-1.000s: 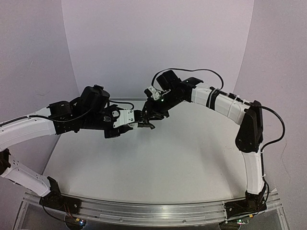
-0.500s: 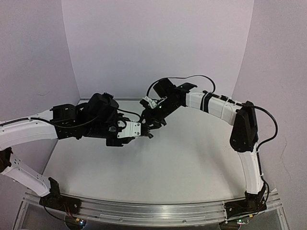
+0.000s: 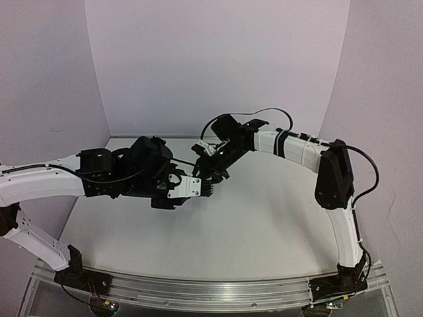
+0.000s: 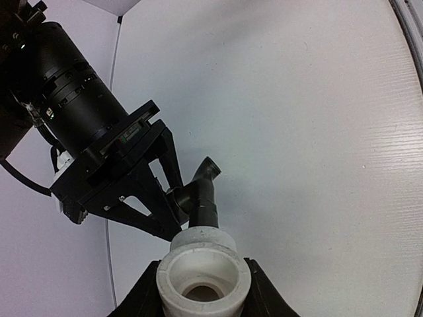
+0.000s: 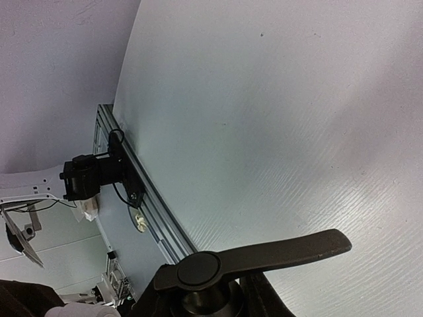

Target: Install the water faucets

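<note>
The water faucets are held in the air between my two grippers. In the left wrist view, my left gripper is shut on the stubby white fitting, its open end facing the camera. The black tap sticks out of the fitting's far end, and my right gripper is clamped on the tap's body. In the right wrist view, the tap's lever handle lies across my right gripper. From above, the left gripper and right gripper meet tip to tip over the white table.
The metal rail with both arm bases runs along the near table edge. It also shows as the rail in the right wrist view. Lilac walls close in the back and both sides.
Both grippers, still joined at the tap and fitting, have come down and nearer. The left arm has reached further right, and the right arm has folded in lower.
</note>
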